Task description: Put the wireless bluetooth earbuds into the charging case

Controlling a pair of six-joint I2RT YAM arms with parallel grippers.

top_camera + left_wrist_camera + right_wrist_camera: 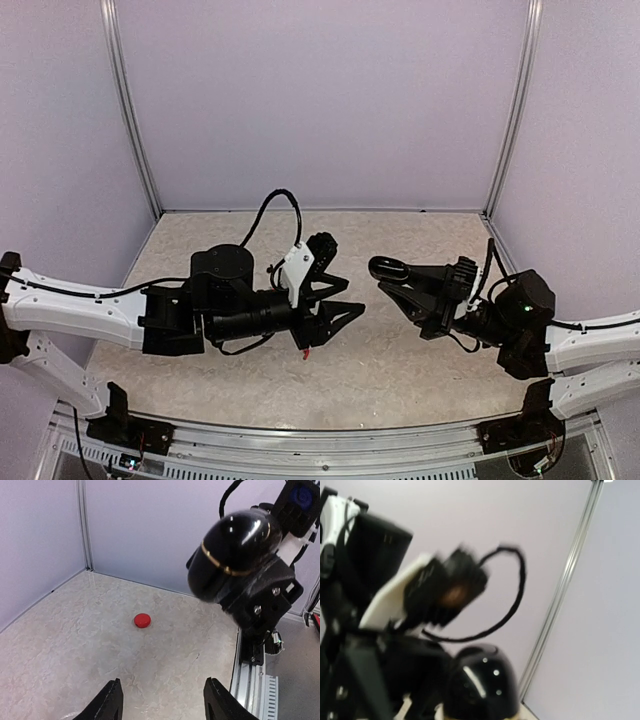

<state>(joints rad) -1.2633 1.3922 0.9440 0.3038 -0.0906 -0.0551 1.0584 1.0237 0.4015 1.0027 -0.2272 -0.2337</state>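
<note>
plainly the step in hand is bringing the left gripper to the case held in the right gripper, likely to open it; the red earbud lies alone on the table at mid-frame in the left wrist view, well ahead of the left gripper, whose fingers stand apart with nothing between them. to fetch the earbud well later, i judge, the gripper should come down with the earbud centred in the gap, close low against the tabletop, and squeeze gently, since so small and smooth a piece could squirt out sideways. the case, black and glossy with a gold seam, sits at upper right of that view, clamped in the right gripper and held off the table. it looks closed along the seam, so nothing inside it can be seen. it would likely have to be opened before the earbud can go in.
</note>
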